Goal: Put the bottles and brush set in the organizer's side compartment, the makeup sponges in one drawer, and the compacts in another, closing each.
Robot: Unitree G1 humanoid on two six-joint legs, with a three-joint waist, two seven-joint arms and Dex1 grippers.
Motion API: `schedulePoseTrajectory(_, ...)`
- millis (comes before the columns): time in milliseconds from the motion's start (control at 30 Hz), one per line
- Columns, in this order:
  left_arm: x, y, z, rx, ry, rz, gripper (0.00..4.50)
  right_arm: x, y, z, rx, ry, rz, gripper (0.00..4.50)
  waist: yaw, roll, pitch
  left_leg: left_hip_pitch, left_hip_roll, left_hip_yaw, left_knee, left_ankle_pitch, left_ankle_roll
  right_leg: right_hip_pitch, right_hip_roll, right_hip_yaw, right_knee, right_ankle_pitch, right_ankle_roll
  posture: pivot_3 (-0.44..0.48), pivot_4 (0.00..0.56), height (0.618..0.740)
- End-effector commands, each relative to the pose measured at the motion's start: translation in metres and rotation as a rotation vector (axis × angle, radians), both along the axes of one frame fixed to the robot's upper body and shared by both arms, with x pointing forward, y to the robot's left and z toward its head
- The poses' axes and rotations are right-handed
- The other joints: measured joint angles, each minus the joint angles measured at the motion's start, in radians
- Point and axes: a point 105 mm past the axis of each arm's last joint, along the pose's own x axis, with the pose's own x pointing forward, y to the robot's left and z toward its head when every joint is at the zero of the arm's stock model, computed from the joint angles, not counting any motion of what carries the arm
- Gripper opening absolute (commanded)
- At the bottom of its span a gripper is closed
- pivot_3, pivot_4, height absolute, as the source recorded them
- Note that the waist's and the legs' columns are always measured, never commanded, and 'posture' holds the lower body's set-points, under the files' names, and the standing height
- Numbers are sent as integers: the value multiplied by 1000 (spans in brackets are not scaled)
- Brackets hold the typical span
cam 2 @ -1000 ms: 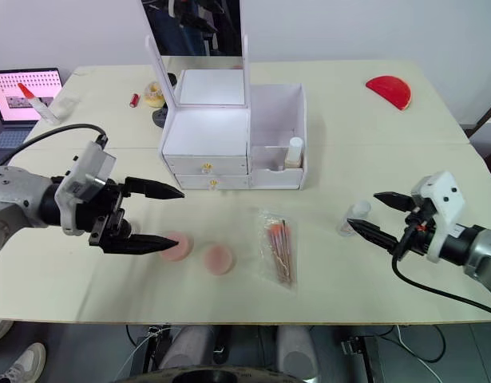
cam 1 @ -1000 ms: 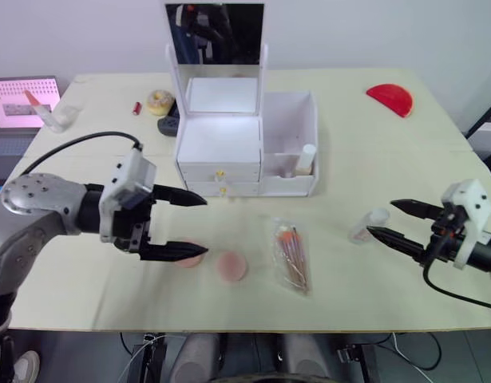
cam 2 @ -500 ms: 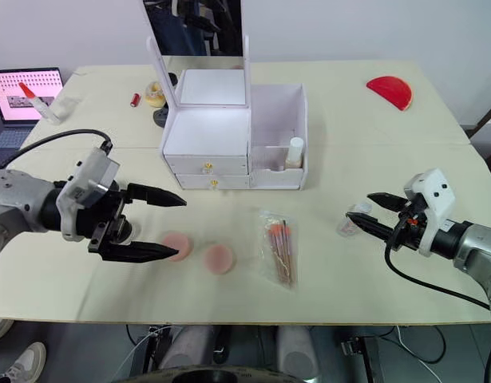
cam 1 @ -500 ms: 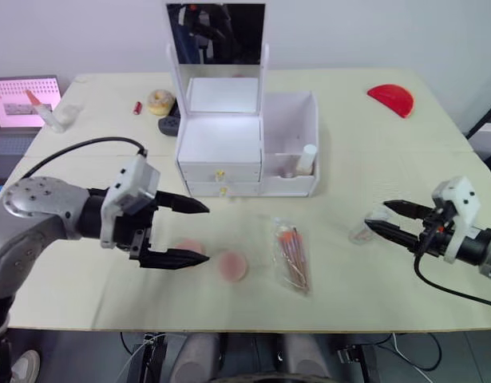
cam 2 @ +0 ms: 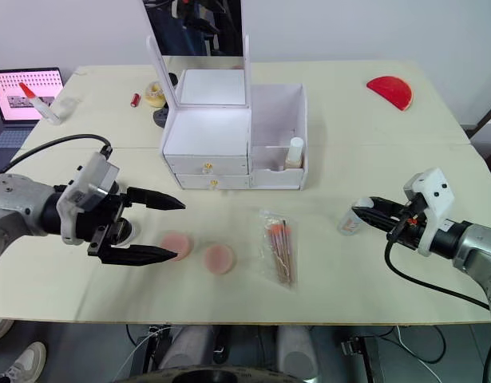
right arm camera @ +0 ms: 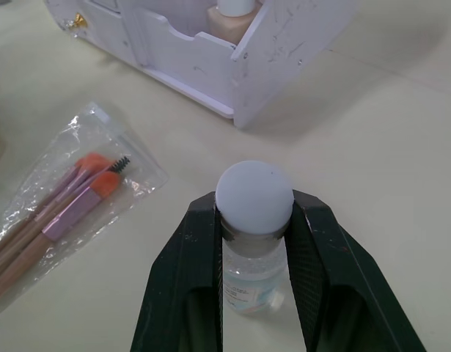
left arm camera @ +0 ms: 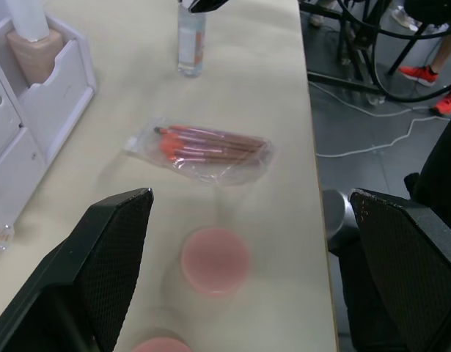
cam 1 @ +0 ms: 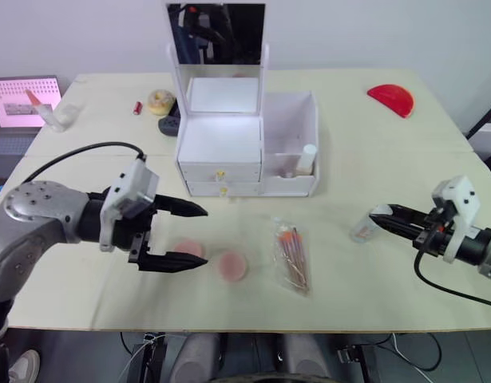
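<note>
Right claw [right arm camera: 254, 242] is clamped on the clear bottle [right arm camera: 253, 253] just under its white cap, bottle upright on the tabletop [cam 1: 405, 159], well apart from the organizer [cam 1: 245, 136]. My left claw [cam 1: 185, 235] hangs wide open, lower finger high above the two sponges [cam 1: 231, 266] on the tabletop; brush set [cam 1: 291, 257] lies between sponges and clear bottle. Tan bottle [cam 1: 307, 159] already stands in the side compartment [cam 1: 289, 132]; both drawers look shut.
</note>
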Motion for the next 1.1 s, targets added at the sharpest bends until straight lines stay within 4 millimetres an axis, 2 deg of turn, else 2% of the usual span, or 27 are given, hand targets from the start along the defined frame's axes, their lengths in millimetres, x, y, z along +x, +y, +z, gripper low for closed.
schedulePoseTrajectory(33,0,3,6,5,-43,6,4500,0,11,31,-15,-103,51,665,-2,0,0,0,0,0,0,0,0,0,0,0,0,0,0,0,150,740)
schedulePoseTrajectory(167,10,10,4,1,-49,59,4500,1,40,73,-4,-173,198,665,-5,2,1,1,0,1,0,0,0,0,0,1,0,0,0,0,150,740)
schedulePoseTrajectory(367,24,19,7,-2,-78,119,4500,14,80,130,27,-258,392,665,-3,1,1,0,1,1,0,0,0,-1,1,0,0,0,0,0,150,740)
schedulePoseTrajectory(433,26,19,9,-11,-83,121,4500,22,90,143,45,-274,426,665,-3,1,1,-1,1,0,0,0,0,-1,0,0,0,0,0,0,150,740)
schedulePoseTrajectory(533,30,17,15,-47,-106,136,4500,48,106,160,73,-279,439,665,-4,1,1,-2,1,0,1,0,0,-3,0,0,0,0,0,0,150,740)
schedulePoseTrajectory(700,32,13,27,-78,-138,141,4500,80,120,157,26,-238,440,665,-3,0,1,-4,1,0,1,1,-2,-6,0,0,1,1,-1,0,150,740)
schedulePoseTrajectory(833,32,10,42,-106,-159,155,4500,103,124,144,-2,-196,428,665,-4,0,1,-6,0,0,1,4,-7,-7,0,0,1,1,-1,0,150,740)
schedulePoseTrajectory(1100,29,10,61,-121,-185,180,4500,119,135,111,-86,-143,462,665,-9,0,1,-5,0,0,1,4,-8,-9,1,1,3,1,-1,0,150,740)
